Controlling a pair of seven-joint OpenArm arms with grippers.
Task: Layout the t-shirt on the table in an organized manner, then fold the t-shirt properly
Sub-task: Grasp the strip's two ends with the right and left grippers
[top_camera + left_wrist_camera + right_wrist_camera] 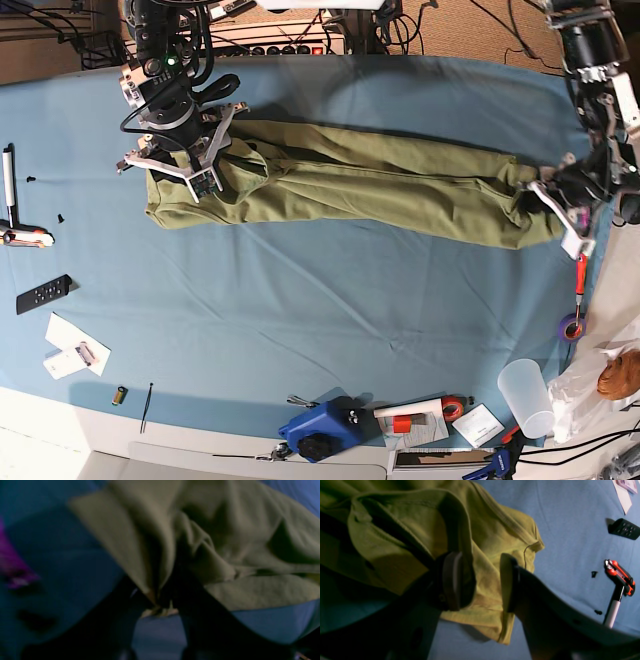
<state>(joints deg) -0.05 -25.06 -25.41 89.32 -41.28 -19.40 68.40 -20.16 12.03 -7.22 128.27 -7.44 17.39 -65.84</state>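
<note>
Along the near edge of the tabletop (300, 340), in the base view, lies loose clutter: a blue tool (320, 432), a clear plastic cup (527, 396), some paper cards (70, 350) and a black remote (43, 293), all well apart from the work. Farther back, the t-shirt (350, 185) is bunched into a long rumpled band whose long axis runs side to side across the blue cloth, not yet spread flat. Each arm stands at one end of that band, so neither has to reach across. At the base view's right end, the left hand (556, 203) has its fingers drawn together on the fabric there; its own wrist view, though blurred and dark, shows a gathered fold of olive cloth pinched where the dark fingers meet, so it reads as clamped on the t-shirt. At the opposite end, the right hand (480, 580) hangs over the garment with its two pads (452, 580) standing apart, the hemmed edge of the cloth lying between and beneath them; it grips nothing yet. Beside it on the cloth rest an orange-and-black utility knife (620, 576) and a white pen (612, 612), clear of the garment. As I judge it, the laying-out step is in hand, and the next move is the left hand pulling its end of the band while the right hand stays open.
</note>
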